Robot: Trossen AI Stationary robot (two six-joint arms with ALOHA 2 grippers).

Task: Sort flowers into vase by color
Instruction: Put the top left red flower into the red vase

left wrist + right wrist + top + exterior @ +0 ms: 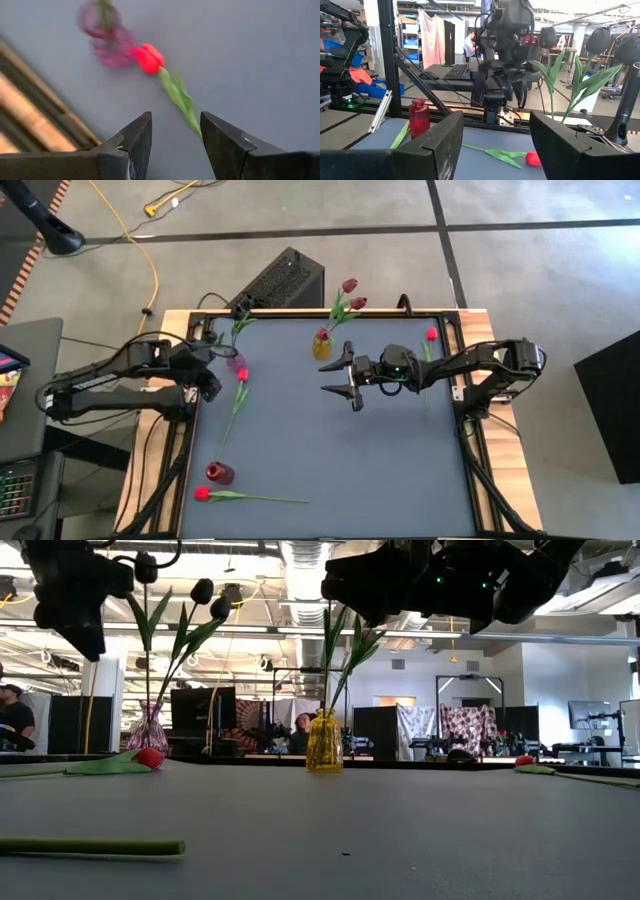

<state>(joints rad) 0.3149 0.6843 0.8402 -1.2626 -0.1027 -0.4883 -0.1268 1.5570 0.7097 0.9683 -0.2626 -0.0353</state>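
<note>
A red tulip [241, 376] lies flat on the table beside the purple vase [236, 362], which holds dark-headed flowers. Its head [148, 58] points at the vase and its stem [176, 92] runs toward the near edge. My left gripper [175, 135] hangs open above that stem, pointing steeply down and touching nothing. My right gripper [338, 375] is held level over the table's middle, open, with nothing between its fingers. The yellow vase [322, 345] holds maroon tulips [349, 285]. A second red tulip [202, 494] lies by the red vase [219, 473], and a third [431, 335] lies near the right arm.
The three vases stand upright along the table's far and left sides. The stem [90, 847] of the near red tulip lies along the front edge. Beyond the table are a black box [285, 280], cables on the floor, and a seated person [300, 730] in the room.
</note>
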